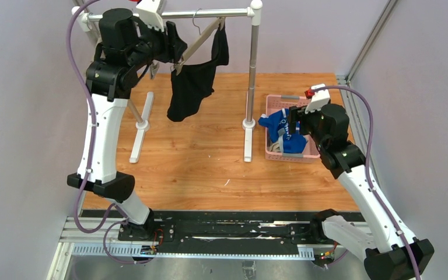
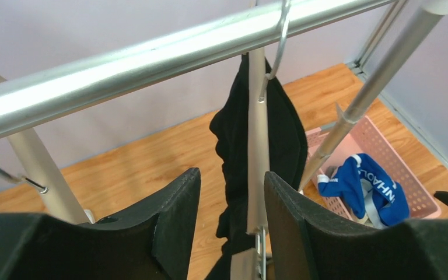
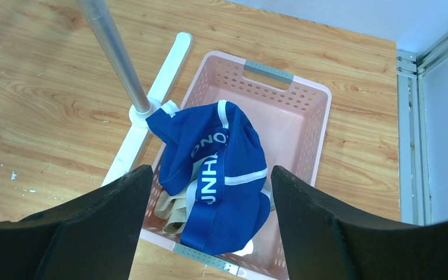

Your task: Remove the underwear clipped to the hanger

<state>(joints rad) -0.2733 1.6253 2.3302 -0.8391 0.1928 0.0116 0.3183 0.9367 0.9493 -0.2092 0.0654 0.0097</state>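
Observation:
The black underwear [image 1: 191,87] hangs from a tilted hanger [image 1: 201,38] on the rack's rail [image 1: 210,13]. My left gripper [image 1: 179,55] is raised to the hanger's lower left end. In the left wrist view the gripper [image 2: 232,195] is open, with the hanger's pale arm [image 2: 257,146] between the fingers, close to the right one, and the black cloth [image 2: 283,140] behind it. My right gripper [image 1: 296,125] is open and empty above the pink basket [image 1: 280,100]. The blue underwear [image 3: 221,169] lies in the basket over a beige waistband [image 3: 172,205].
The rack's right post [image 1: 251,70] stands just left of the basket, with white feet [image 1: 142,125] on the wooden table. Grey walls close in behind and on both sides. A metal frame rail [image 1: 361,116] runs along the right edge.

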